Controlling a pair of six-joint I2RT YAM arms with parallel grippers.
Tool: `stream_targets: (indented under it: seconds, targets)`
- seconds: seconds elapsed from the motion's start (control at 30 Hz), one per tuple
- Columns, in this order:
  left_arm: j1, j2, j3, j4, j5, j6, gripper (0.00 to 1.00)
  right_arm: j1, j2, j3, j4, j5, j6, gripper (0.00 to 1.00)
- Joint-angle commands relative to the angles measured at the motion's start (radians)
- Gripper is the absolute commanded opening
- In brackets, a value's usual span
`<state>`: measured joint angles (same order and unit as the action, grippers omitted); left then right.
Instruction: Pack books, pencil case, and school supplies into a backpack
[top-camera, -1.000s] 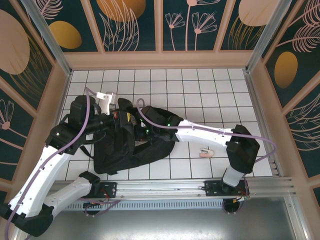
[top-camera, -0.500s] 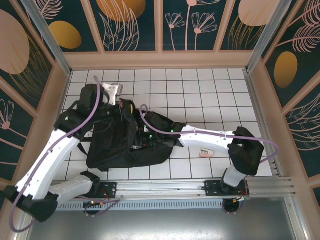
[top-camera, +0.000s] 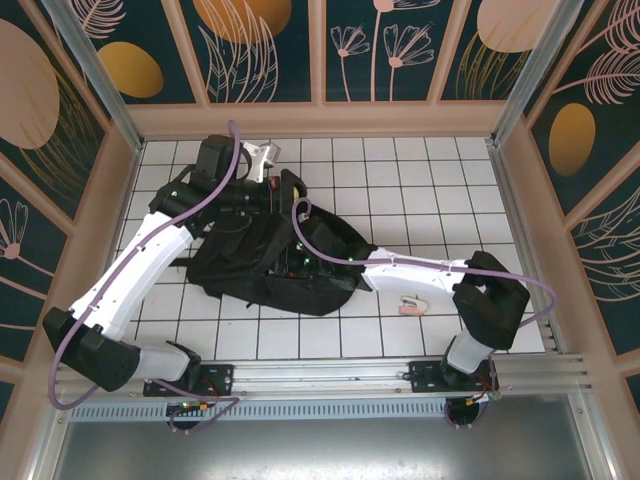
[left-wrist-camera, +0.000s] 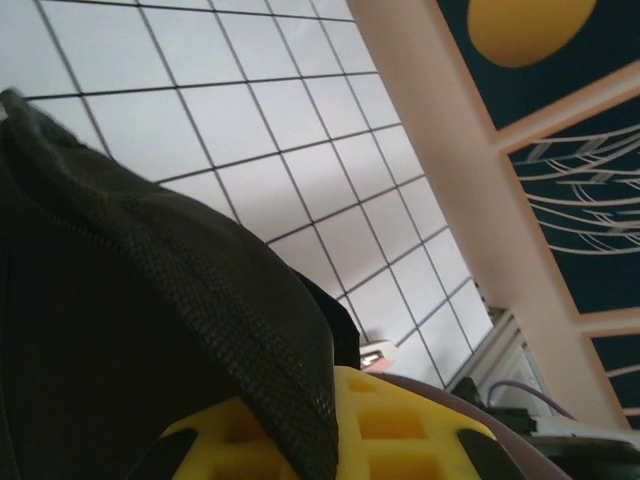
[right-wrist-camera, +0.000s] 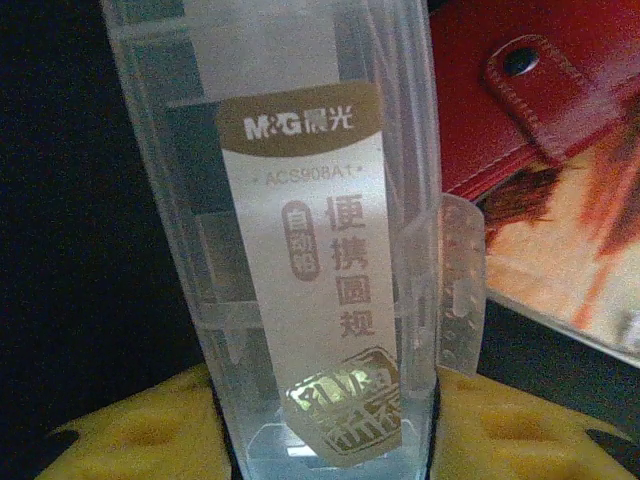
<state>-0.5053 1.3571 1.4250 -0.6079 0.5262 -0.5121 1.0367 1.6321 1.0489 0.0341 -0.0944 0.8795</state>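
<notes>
Two robot arms are seen from above, reaching over a white gridded table (top-camera: 400, 180) toward a large black backpack (top-camera: 250, 255), which lies slumped on the middle-left of the table. The left gripper (top-camera: 290, 195) is placed at the far edge of the backpack, and its fingers are clenched on a fold of the black fabric, which is raised at that spot. In the left wrist view, mesh-textured fabric is draped over and pinched between the yellow fingers (left-wrist-camera: 400, 440), with the gridded table seen beyond it. The right arm is stretched across from the right side, and the right gripper (top-camera: 297, 262) is sunk into the open backpack. In the right wrist view, an elongated clear packet (right-wrist-camera: 310, 250) (a silver-and-gold label with printed characters runs down its front) is grasped between two yellow fingers (right-wrist-camera: 130, 435), which are pressed against its sides. Behind the packet, to the right, a red leather-like case (right-wrist-camera: 540, 90) with a snap button is seen lying over an orange book (right-wrist-camera: 560, 260) with a picture cover, and both are surrounded by the dark inside of the backpack. A small pale pink piece (top-camera: 412, 303) is seen lying on the table, just beside the right forearm and apart from the backpack.
</notes>
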Motion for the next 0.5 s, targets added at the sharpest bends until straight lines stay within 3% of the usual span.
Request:
stream_targets:
  seconds: [0.0,0.27,0.47]
  targets:
    - [-0.022,-0.052,0.001,0.197,0.137,-0.043,0.00,-0.008,-0.006,-0.026,0.158,0.009,0.030,0.46]
    - [-0.022,-0.203,-0.101,0.056,-0.014,0.050,0.00,-0.058,0.055,-0.036,0.236,-0.014,0.005,0.47]
    - [-0.021,-0.252,-0.161,0.042,-0.025,0.069,0.00,-0.089,0.161,0.078,0.234,-0.032,-0.011,0.55]
